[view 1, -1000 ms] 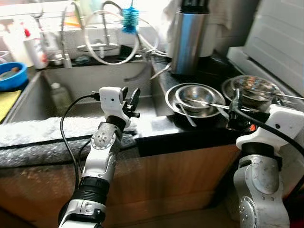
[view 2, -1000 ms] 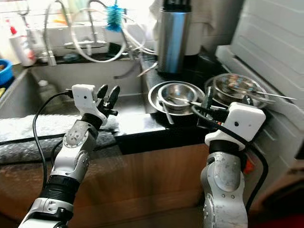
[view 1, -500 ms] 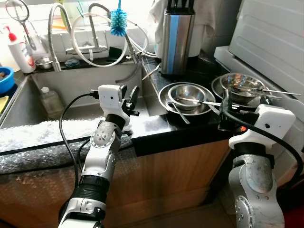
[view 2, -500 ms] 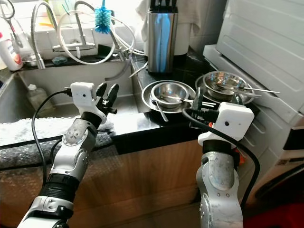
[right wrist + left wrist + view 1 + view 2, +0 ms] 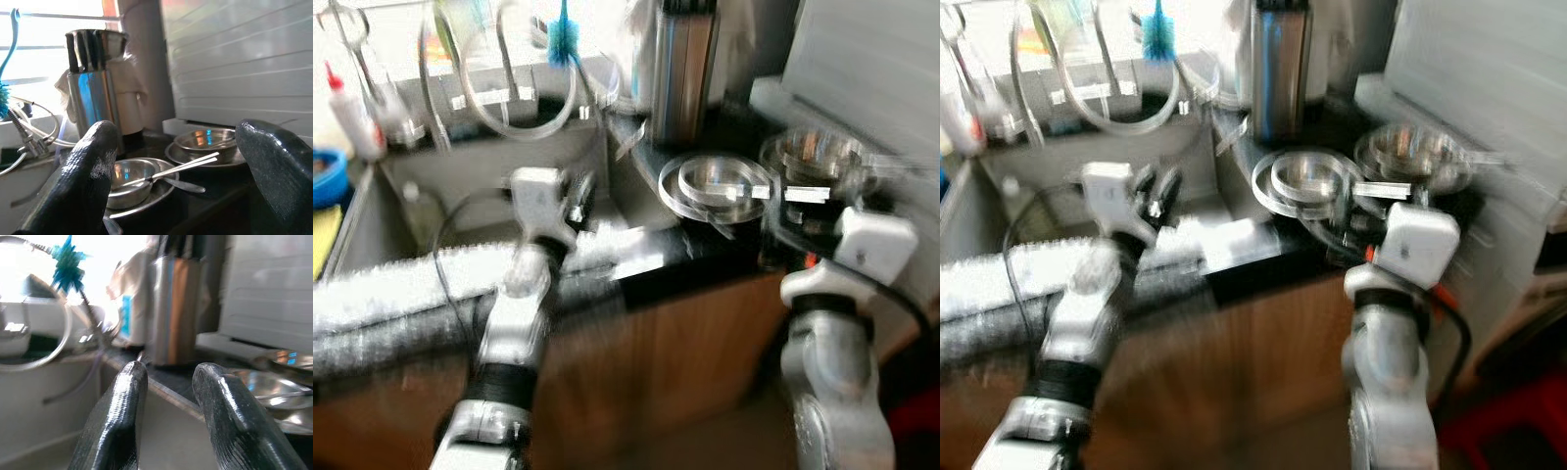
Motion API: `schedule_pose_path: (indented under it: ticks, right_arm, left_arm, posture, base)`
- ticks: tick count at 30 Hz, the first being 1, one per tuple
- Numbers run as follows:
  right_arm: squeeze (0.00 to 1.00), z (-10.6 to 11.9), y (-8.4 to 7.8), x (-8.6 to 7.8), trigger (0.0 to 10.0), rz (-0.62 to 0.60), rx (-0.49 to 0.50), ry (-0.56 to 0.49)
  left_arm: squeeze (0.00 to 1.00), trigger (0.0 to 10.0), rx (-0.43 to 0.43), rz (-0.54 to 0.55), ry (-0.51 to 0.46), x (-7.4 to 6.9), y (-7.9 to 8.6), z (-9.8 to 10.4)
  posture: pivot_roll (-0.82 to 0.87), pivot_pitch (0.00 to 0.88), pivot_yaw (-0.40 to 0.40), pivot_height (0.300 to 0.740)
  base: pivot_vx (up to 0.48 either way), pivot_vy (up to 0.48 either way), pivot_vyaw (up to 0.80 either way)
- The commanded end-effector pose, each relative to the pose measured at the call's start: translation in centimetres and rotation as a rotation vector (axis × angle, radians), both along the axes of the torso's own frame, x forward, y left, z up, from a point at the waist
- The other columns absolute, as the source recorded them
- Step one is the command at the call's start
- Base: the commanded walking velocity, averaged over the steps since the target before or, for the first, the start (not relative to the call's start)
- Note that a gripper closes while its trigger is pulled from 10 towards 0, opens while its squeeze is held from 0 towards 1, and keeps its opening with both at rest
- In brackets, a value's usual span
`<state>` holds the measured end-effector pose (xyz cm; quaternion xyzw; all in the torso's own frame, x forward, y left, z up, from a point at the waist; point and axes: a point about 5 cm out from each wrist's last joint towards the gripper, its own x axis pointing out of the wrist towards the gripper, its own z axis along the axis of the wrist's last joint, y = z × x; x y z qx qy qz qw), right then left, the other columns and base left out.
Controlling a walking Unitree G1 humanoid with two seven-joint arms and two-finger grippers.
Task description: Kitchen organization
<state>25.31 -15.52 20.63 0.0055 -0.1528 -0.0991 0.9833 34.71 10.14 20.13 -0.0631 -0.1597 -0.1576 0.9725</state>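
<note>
The eye views are blurred. A steel bowl in a plate (image 5: 720,181) sits on the black counter, with a spoon across it (image 5: 166,169). A second stack of steel bowls (image 5: 818,152) stands to its right. My right gripper (image 5: 181,132) is open, fingers wide apart, just before the counter edge and facing the bowls. My left gripper (image 5: 171,372) is open with a narrow gap, raised over the counter edge by the sink (image 5: 460,186). A steel knife block (image 5: 683,73) stands behind the bowls.
A coiled tap and a blue brush (image 5: 563,39) are behind the sink. A soap bottle (image 5: 347,113) and a blue bowl (image 5: 325,176) stand at far left. A white slatted appliance (image 5: 862,59) rises at the right. Bubble wrap (image 5: 401,284) covers the counter's front edge.
The whole picture has shifted and blurred, so the camera is moving. Both arms keep about the same pose before the counter.
</note>
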Motion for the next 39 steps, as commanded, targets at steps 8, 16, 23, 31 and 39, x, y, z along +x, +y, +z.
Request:
schedule_pose_path:
  ticks: [8,16,23,31,39]
  right_arm:
    - [0.0,-0.03,0.45,0.05,10.0,0.006,0.017,-0.014]
    - [0.0,-0.14,0.44,0.09,10.0,0.003,0.022,-0.01]
    - [0.0,-0.31,0.45,0.2,10.0,0.007,0.032,-0.002]
    - [0.0,-0.12,0.54,0.18,10.0,0.016,0.011,-0.016]
    - [0.0,-0.11,1.25,0.2,10.0,0.071,-0.035,-0.012]
  left_arm:
    - [0.0,10.0,0.048,-0.031,-0.033,-0.21,-0.35,0.87]
    - [0.0,10.0,0.043,-0.048,-0.035,-0.26,-0.31,1.06]
    - [0.0,10.0,0.045,-0.048,-0.034,-0.27,-0.29,1.08]
    - [0.0,10.0,0.044,-0.043,-0.031,-0.25,-0.29,1.08]
    - [0.0,10.0,0.041,-0.002,-0.015,-0.05,0.2,0.8]
  posture:
    - [-0.23,0.0,0.034,0.74]
    - [-0.22,0.0,0.036,0.74]
    - [-0.22,0.0,0.037,0.74]
    - [-0.22,0.0,0.037,0.74]
    - [-0.22,0.0,0.033,0.74]
  base:
    - [0.0,0.0,-0.42]
    - [0.273,0.0,0.0]
    - [0.343,0.0,-0.5]
    - [0.343,0.0,-0.28]
    - [0.314,0.0,0.0]
